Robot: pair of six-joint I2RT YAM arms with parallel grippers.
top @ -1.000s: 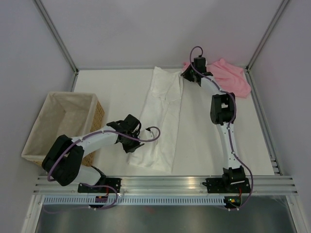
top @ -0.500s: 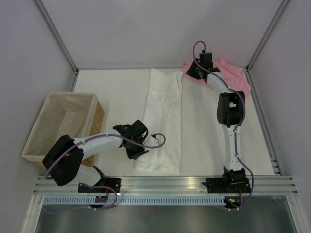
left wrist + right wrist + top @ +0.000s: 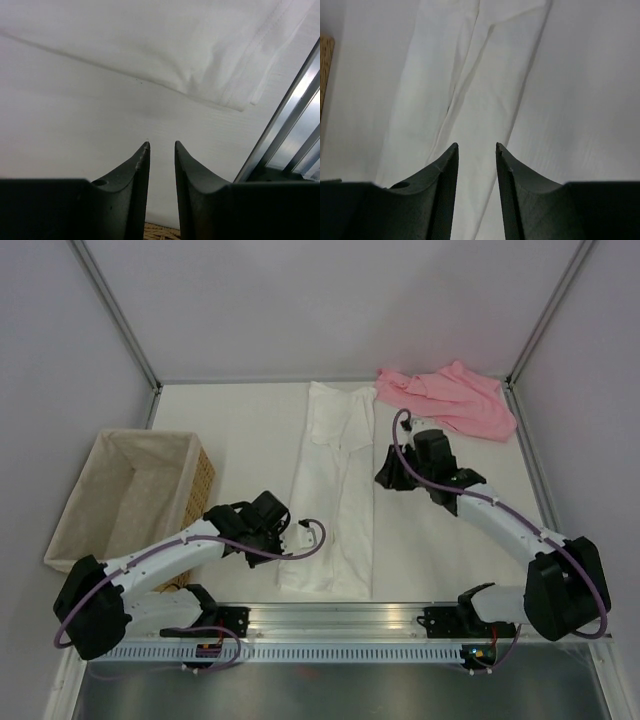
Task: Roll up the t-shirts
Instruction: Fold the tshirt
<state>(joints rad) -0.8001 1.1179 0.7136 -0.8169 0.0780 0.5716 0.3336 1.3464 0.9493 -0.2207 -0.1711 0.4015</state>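
Your white t-shirt (image 3: 335,490) lies on the bench (image 3: 240,430) folded into one long strip, and its long axis is what the next move turns on. It runs from the rail side straight away towards the far edge, between your two arms.

Your left claw (image 3: 292,540) sits low at the strip's near end, on its left side. The fingers are parted by a narrow gap and grip nothing. From that claw, the hem corner (image 3: 239,100) lies ahead and off to the right, apart from the fingertips, with bare bench directly in front of them.

Your right claw (image 3: 386,476) hovers just beside the strip's right edge, about halfway along its length. It too is slightly parted and empty. In its own view the strip runs ahead of and beneath the fingers, slanting away to the right.

A roll along that axis would probably start at the near hem, so the left claw is the nearer one; the right would have to come back towards the rail to take the other corner.

The pink t-shirt (image 3: 450,400) lies crumpled beyond the right claw, well apart, not yet laid flat.
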